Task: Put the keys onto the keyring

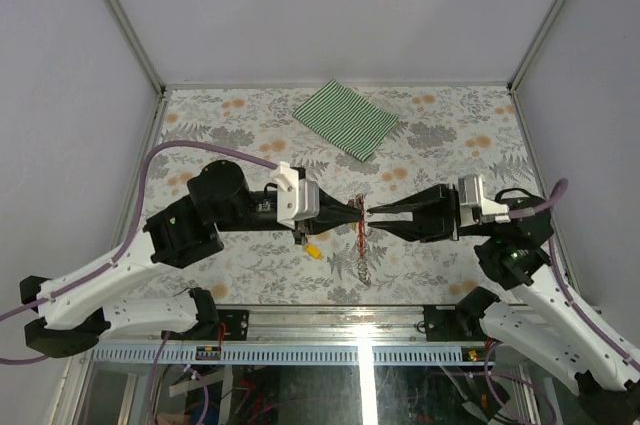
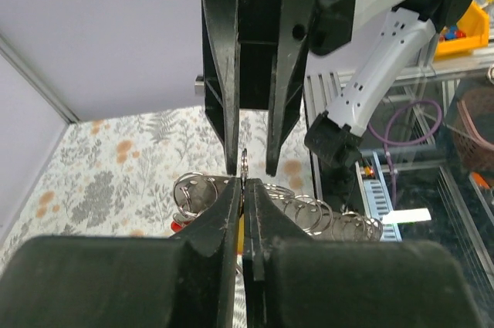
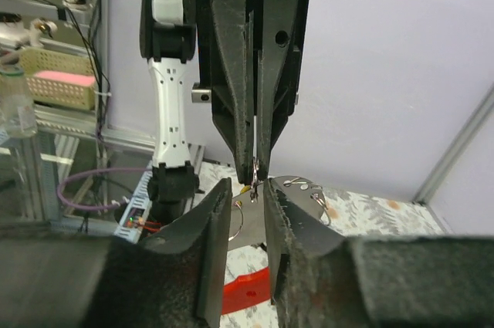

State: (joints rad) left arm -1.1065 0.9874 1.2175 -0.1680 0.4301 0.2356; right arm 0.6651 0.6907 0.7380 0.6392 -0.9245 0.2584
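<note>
My two grippers meet tip to tip above the middle of the table. The left gripper (image 1: 356, 207) (image 2: 245, 186) is shut on a thin silver ring (image 2: 244, 164) (image 3: 253, 170) of the keyring. A sliver of yellow shows between its fingers. The right gripper (image 1: 373, 210) (image 3: 247, 191) stands open, its fingers on either side of that ring without touching it. The keyring's red strap (image 1: 360, 231) (image 3: 248, 294) and its chain of silver rings (image 1: 361, 267) (image 2: 324, 216) lie below the tips. One yellow-headed key (image 1: 313, 251) lies on the table under the left gripper. Other keys are hidden.
A green striped cloth (image 1: 345, 119) lies at the back of the flowered table (image 1: 230, 135). Grey walls with metal posts close the back and both sides. The arm bases and a rail run along the near edge.
</note>
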